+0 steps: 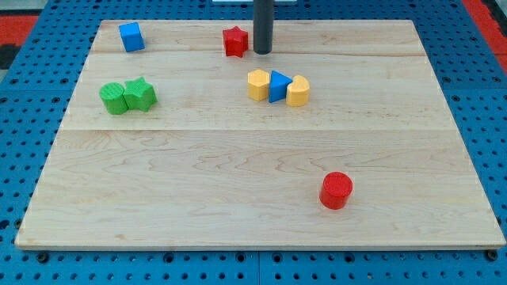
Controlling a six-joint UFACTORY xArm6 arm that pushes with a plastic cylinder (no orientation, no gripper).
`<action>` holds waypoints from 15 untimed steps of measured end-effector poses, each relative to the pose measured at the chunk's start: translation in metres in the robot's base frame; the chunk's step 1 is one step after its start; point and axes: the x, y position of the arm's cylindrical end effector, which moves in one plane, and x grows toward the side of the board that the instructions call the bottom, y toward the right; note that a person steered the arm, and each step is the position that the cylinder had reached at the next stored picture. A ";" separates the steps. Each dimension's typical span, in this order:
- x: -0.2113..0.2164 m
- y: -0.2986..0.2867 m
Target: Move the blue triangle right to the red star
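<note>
The blue triangle (278,85) lies on the wooden board (238,182), wedged between a yellow hexagon block (257,84) on its left and a yellow heart-like block (298,91) on its right, touching both. The red star (234,41) sits near the view's top, up and left of the triangle. My tip (262,52) stands just right of the red star, close to it, and above the yellow hexagon and the blue triangle.
A blue cube (131,36) sits at the top left. A green cylinder (113,97) and a green star (140,94) touch at the left. A red cylinder (336,190) stands at the lower right.
</note>
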 end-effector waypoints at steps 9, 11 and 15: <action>0.034 0.085; 0.003 0.135; 0.029 0.161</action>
